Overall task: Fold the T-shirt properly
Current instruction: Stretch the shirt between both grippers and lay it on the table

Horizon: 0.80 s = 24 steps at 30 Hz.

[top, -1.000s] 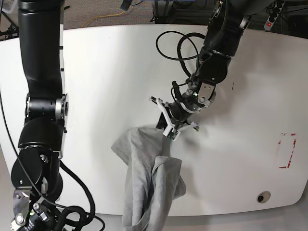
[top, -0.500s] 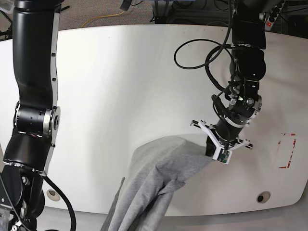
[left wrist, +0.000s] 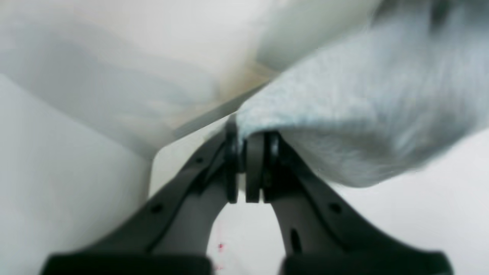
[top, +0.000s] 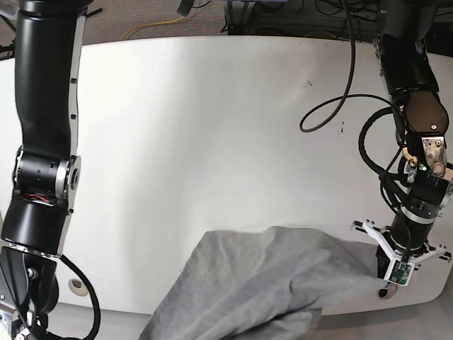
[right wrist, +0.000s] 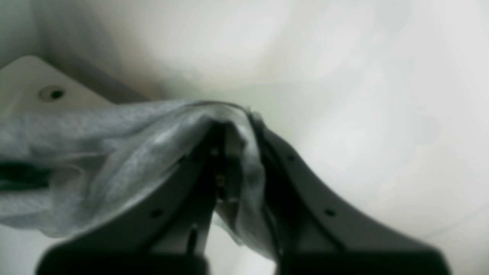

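Observation:
The light grey T-shirt [top: 269, 283] hangs stretched in the air between my two grippers, above the front part of the white table [top: 212, 127]. At its right end, my left gripper [top: 383, 273] is shut on the fabric. The left wrist view shows that left gripper [left wrist: 248, 147] pinching a hem of the T-shirt [left wrist: 363, 114]. In the right wrist view my right gripper [right wrist: 238, 131] is shut on a bunch of the T-shirt [right wrist: 95, 152], with a dark patch of lettering [right wrist: 19, 175] at the left. In the base view the right gripper is below the frame.
The right arm's black column [top: 46, 142] stands along the table's left side. A cable loop [top: 333, 113] hangs off the left arm. Round holes [top: 76, 285] sit near the front edge. Cables and a power strip lie beyond the far edge.
My left gripper has swept right and toward the front edge with the shirt's corner, pulling the bunched cloth out wide. The right arm has shifted left and lower, out of the base view.

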Available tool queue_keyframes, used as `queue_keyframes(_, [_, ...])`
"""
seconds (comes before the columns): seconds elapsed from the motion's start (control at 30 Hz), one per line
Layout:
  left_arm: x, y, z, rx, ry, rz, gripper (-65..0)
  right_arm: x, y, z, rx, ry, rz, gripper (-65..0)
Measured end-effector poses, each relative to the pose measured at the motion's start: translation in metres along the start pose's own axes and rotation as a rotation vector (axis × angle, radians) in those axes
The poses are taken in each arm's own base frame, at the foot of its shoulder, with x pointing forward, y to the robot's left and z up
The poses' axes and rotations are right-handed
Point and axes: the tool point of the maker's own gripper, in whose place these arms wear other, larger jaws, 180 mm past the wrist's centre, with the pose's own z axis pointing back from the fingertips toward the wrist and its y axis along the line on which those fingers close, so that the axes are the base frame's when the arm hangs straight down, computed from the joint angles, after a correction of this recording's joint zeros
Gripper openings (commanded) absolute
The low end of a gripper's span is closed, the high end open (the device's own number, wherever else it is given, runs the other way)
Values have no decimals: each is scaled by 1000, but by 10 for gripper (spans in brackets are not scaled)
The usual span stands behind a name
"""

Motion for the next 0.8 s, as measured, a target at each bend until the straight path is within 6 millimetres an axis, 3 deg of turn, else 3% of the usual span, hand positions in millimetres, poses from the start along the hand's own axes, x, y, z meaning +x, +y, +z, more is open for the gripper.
queue_keyframes(0.13, [-9, -1, 2, -24, 42, -40, -649, 0, -16, 16, -36, -36, -21, -650])
queue_keyframes(0.2, [-15, -4, 2, -37, 69, -56, -649, -17, -18, 23, -47, -46, -30, -650])
queue_keyframes(0.27, [-25, -6, 6, -51, 90, -53, -649, -46, -19, 29, -61, -4, -45, -650])
queue_keyframes(0.33, [-43, -9, 11, -56, 126, -40, -649, -95, -14, 33, -64, 75, -81, -650])
queue_keyframes(0.47, [-83, -31, 22, -121, 230, -60, -650, -165, 6, 45, -61, 180, -126, -650])
queue_keyframes(0.57, [-103, -49, 31, -172, 270, -52, -650, -193, 12, 62, -74, 183, -169, -650])
queue_keyframes(0.67, [-132, -65, 45, -208, 340, -47, -650, -233, 20, 84, -104, 231, -207, -650])
queue_keyframes(0.8, [-169, -88, 69, -269, 430, -31, -650, -276, 40, 111, -108, 292, -237, -650])
